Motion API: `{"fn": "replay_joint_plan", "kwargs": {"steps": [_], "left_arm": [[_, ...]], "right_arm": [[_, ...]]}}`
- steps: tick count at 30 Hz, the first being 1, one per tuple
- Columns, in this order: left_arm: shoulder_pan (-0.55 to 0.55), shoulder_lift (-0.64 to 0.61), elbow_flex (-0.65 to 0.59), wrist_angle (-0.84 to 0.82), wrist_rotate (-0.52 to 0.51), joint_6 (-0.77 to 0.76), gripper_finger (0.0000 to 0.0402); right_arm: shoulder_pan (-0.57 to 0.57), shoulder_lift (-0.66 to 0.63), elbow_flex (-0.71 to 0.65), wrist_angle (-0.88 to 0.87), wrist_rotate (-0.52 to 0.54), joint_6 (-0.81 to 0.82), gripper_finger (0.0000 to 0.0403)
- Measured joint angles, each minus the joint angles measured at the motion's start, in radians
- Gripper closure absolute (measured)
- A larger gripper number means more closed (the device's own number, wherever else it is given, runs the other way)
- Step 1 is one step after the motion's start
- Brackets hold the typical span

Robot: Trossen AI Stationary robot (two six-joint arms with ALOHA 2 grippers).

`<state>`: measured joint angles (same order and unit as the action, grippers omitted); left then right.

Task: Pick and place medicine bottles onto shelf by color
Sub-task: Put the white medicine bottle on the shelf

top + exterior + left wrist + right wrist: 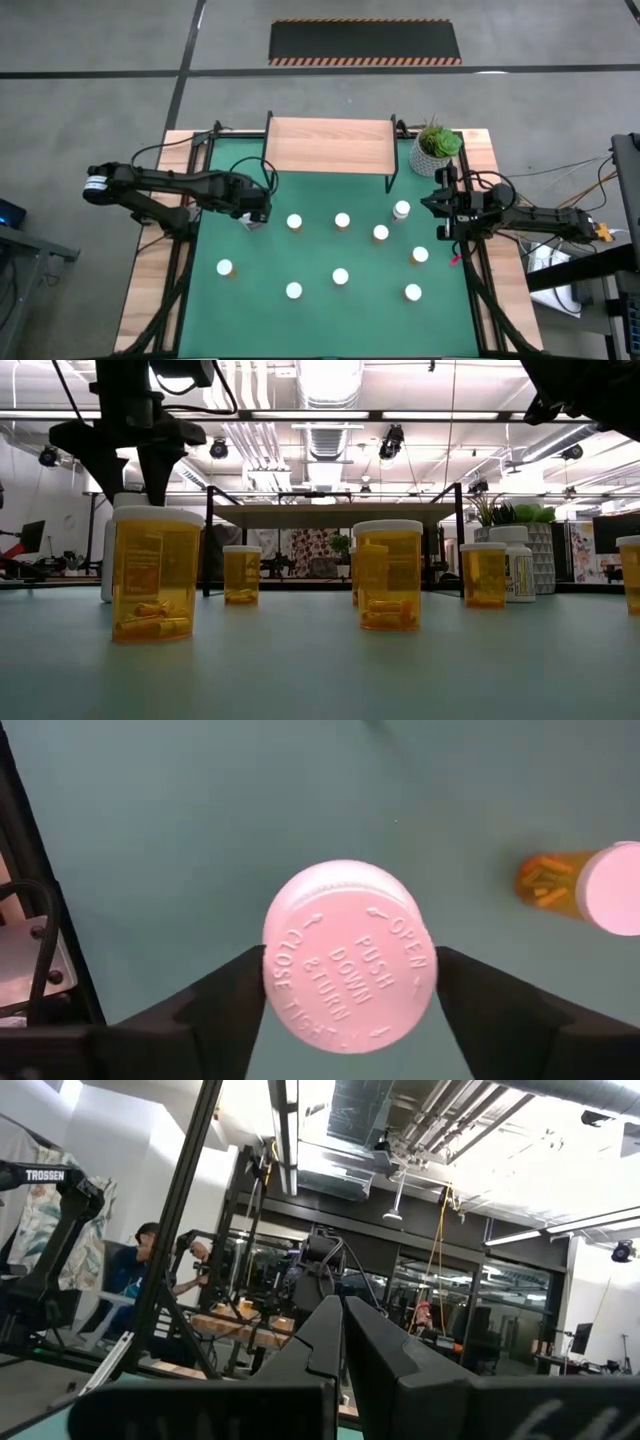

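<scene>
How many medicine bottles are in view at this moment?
10 bottles, all on the mat: one inside the left pincer, four at the back, three mid-mat, two in front. None seem hidden.

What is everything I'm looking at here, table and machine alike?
medicine bottles: ten, white caps, mostly orange bodies, spread over the mat
shelf: one, light wood, at the table's far edge
potted plant: one, green in a white pot, beside the shelf
mat: one, green, covering the table
people: at least two, in the room behind
left gripper: open, astride one bottle's cap
right gripper: shut, at the mat's right edge
</scene>
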<state>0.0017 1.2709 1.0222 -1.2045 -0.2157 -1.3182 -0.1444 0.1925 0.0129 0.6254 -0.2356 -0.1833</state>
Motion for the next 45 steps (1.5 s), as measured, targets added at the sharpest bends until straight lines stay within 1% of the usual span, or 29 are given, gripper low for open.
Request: {"fn": "replay_joint_plan", "kwargs": {"steps": [4,10,16,21,25,30,35,37,41,45], "left_arm": [[0.000,0.000,0.000,0.000,-0.001,0.000,0.0183],[-0.004,0.001,0.015,-0.007,0.008,0.020,0.0184],[-0.019,0.009,0.128,-0.004,0.027,0.100,0.0182],[-0.047,0.063,0.298,-0.013,0.038,0.185,0.0181],[-0.074,0.155,0.482,-0.038,0.046,0.282,0.0181],[-0.084,0.316,0.751,-0.167,0.101,0.443,0.0181],[-0.068,0.486,1.039,-0.332,0.104,0.578,0.0181],[-0.054,0.541,1.140,-0.368,0.091,0.632,0.0180],[-0.015,0.601,1.282,-0.361,0.070,0.723,0.0180],[0.042,0.610,1.334,-0.364,0.001,0.770,0.0180]], "right_arm": [[0.000,0.000,0.000,0.000,0.000,0.000,0.0394],[0.000,0.000,0.000,0.000,0.000,0.000,0.0394],[0.000,0.000,0.000,0.000,0.000,0.000,0.0394],[0.000,0.000,0.000,0.000,0.000,0.000,0.0394],[0.000,0.000,0.000,-0.001,0.000,0.007,0.0394],[0.000,0.000,0.000,-0.004,0.000,0.007,0.0394],[0.000,0.000,0.000,-0.003,0.000,0.007,0.0394],[0.000,0.000,0.000,-0.006,0.000,0.007,0.0394],[0.000,0.000,0.000,-0.008,0.000,0.007,0.0394],[0.000,0.000,0.000,-0.011,0.000,0.008,0.0394]]}}
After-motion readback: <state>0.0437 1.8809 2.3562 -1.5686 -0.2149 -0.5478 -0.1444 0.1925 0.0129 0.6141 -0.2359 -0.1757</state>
